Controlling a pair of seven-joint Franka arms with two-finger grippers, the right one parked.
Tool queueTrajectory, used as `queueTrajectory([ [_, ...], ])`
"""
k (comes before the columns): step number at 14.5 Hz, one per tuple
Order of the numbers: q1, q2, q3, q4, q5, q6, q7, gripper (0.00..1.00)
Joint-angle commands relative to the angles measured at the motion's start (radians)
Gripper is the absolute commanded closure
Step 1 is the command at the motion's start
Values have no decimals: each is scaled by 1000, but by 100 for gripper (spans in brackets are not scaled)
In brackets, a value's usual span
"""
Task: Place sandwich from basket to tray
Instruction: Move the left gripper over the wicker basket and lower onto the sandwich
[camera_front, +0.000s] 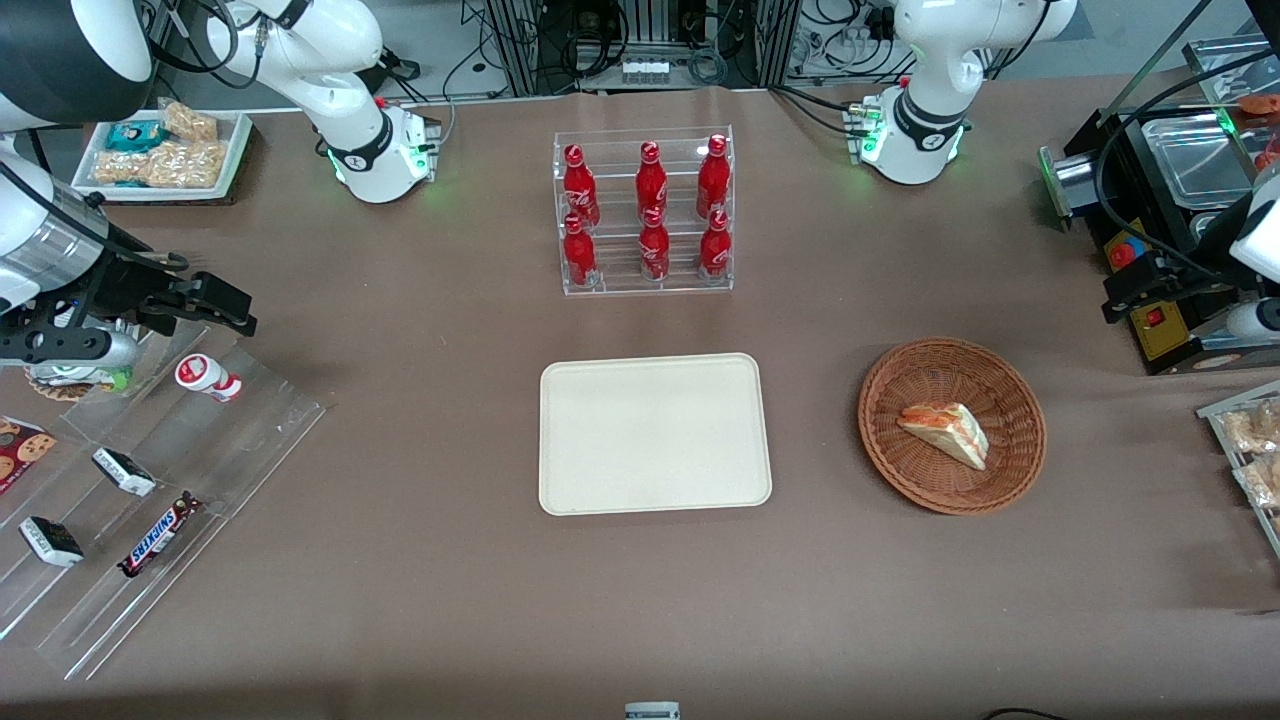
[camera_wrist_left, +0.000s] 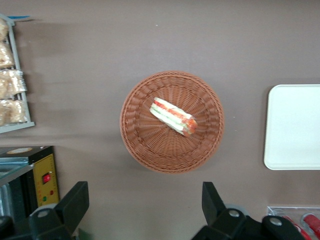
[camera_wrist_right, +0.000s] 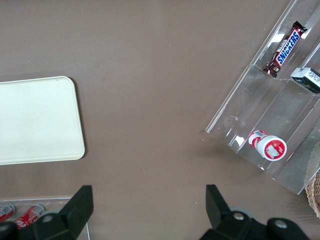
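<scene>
The sandwich (camera_front: 945, 432), a clear-wrapped white wedge with red-orange and green layers, lies in the reddish-brown wicker basket (camera_front: 1012, 472). The cream tray (camera_front: 650, 433) sits bare at the table's middle, beside the basket toward the parked arm's end. My left gripper (camera_front: 1112, 300) hangs above the table at the working arm's end, farther from the front camera than the basket. It is open and empty. In the left wrist view the gripper (camera_wrist_left: 144, 200) has its black fingers (camera_wrist_left: 76, 199) spread wide, well apart from the basket (camera_wrist_left: 140, 147), the sandwich (camera_wrist_left: 173, 116) and the tray (camera_wrist_left: 295, 127).
A clear rack of red bottles (camera_front: 646, 212) stands farther from the front camera than the tray. A black box with a yellow panel (camera_front: 1165, 330) and a tray of snack packets (camera_front: 1250, 450) sit near my gripper. Acrylic shelves with candy (camera_front: 150, 490) lie toward the parked arm's end.
</scene>
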Motion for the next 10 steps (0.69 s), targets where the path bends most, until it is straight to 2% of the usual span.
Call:
queueTrajectory([
  [1,-9,9,-1,12,23,-16,-32,0],
  [6,-8,86,-1,-80,8,25,-71,0],
  [9,-9,91,1,-284,10,251,-198,0],
  [10,-15,92,-5,-353,11,336,-317,0],
])
